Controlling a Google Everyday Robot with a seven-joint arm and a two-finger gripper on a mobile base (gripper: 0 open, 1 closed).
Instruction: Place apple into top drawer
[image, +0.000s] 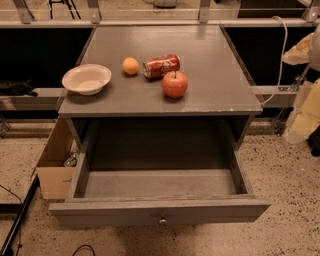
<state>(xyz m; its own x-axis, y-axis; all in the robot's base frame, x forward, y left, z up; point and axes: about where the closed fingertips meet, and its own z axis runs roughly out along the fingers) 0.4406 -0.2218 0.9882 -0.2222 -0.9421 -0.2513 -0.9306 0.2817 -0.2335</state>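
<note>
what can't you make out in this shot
camera view:
pincer: only partly seen at the right edge, cut off by the frame.
soda can: lettering too blurred to read.
top drawer: floor strip nearest the front, hidden by its front panel.
cardboard box: contents mostly hidden by the cabinet.

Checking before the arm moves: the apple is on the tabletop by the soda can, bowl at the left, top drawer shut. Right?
No, the top drawer is pulled open, as the camera view shows. The apple is on the tabletop by the soda can, bowl at the left. The gripper is only partly in view.
</note>
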